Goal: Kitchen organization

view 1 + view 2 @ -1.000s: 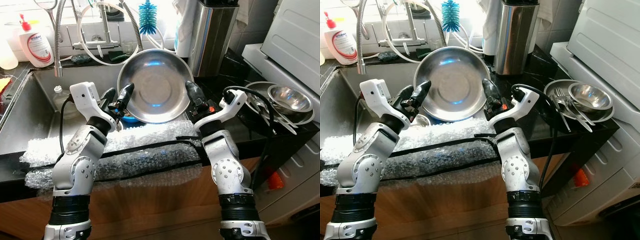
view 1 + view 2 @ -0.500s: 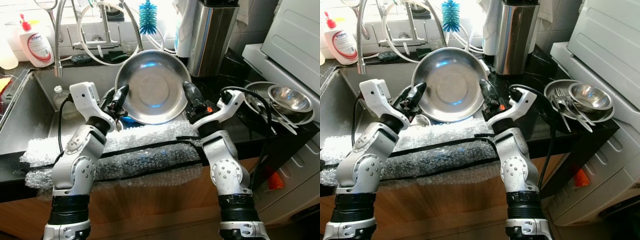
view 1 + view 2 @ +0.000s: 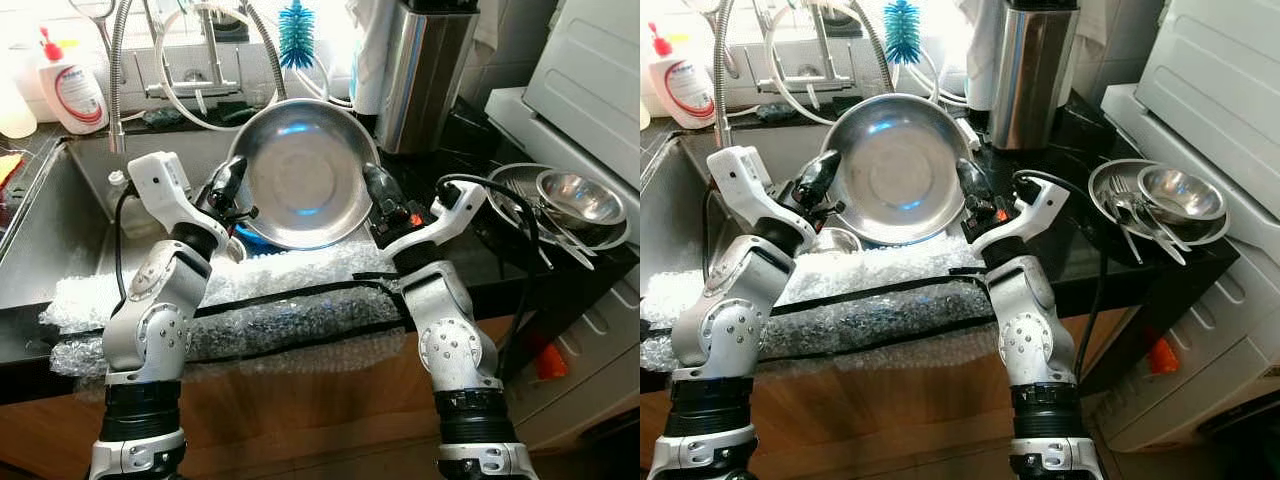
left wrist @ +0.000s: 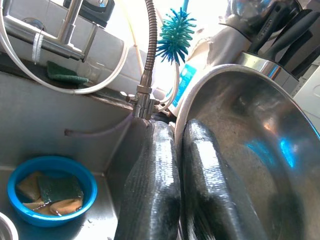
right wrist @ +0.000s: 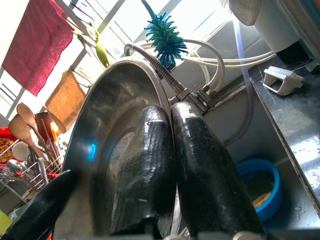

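Together, left gripper (image 3: 226,182) and right gripper (image 3: 374,190) pinch the steel bowl's (image 3: 297,185) rim; wrist views reveal a blue tub (image 4: 47,190) below.

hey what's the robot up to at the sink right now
The robot holds a large steel bowl upright over the sink, facing it. The left gripper pinches the bowl's left rim and the right gripper its right rim. A blue tub with sponges sits in the sink below.
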Controlling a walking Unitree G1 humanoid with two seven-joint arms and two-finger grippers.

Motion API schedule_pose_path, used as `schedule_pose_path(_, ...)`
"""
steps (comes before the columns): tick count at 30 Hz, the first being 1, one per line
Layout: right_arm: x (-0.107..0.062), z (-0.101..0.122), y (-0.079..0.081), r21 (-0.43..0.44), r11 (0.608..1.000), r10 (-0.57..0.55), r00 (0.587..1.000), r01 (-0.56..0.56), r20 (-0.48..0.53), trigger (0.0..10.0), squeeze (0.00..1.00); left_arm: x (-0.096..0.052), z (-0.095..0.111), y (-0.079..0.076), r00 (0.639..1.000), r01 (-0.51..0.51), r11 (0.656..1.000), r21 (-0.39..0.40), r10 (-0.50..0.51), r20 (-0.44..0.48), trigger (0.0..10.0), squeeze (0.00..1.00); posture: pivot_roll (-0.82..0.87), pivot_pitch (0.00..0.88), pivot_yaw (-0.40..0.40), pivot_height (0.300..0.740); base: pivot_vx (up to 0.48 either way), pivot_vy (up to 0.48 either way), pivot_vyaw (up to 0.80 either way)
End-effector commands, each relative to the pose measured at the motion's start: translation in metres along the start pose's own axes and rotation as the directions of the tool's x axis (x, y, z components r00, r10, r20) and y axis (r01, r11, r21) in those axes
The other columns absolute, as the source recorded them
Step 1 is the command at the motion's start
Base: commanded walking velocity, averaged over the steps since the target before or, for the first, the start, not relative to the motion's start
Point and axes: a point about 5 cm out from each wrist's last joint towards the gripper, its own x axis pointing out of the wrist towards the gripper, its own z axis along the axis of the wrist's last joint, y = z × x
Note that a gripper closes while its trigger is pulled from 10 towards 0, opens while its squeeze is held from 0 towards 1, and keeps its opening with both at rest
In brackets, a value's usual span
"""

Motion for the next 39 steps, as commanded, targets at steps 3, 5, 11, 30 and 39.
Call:
schedule_pose_path(3,0.002,0.006,0.006,-0.004,1.000,0.026,0.999,-0.026,0.032,10.0,1.00,0.000,0.011,0.007,0.998,-0.035,0.999,-0.004,0.035,0.048,0.0,0.00,-0.02,0.000,-0.019,0.740,0.000,0.000,0.00)
schedule_pose_path(5,0.002,0.006,0.006,-0.004,1.000,0.028,0.999,-0.028,0.030,10.0,1.00,0.000,0.011,0.007,0.998,-0.033,0.999,-0.001,0.033,0.046,0.0,0.00,-0.02,0.000,-0.019,0.740,0.000,0.000,0.00)
schedule_pose_path(11,0.002,0.005,0.007,-0.006,0.999,0.033,0.999,-0.033,0.024,10.0,1.00,0.000,0.011,0.007,0.999,-0.029,0.999,0.028,0.028,0.042,0.0,0.00,-0.02,0.000,-0.018,0.740,0.000,0.000,0.00)
schedule_pose_path(30,-0.015,0.010,-0.003,-0.481,0.873,-0.082,0.996,0.081,0.020,10.0,0.00,-0.003,0.035,0.040,0.910,-0.390,0.784,0.482,0.249,0.332,10.0,0.00,-0.04,0.000,-0.015,0.740,0.000,0.000,0.00)
schedule_pose_path(39,-0.051,0.010,-0.010,-0.626,0.773,-0.129,0.992,0.101,0.001,10.0,0.00,-0.003,-0.013,0.057,0.958,-0.260,0.691,0.674,0.274,0.090,10.0,0.00,-0.05,0.000,-0.012,0.740,0.000,0.000,0.00)
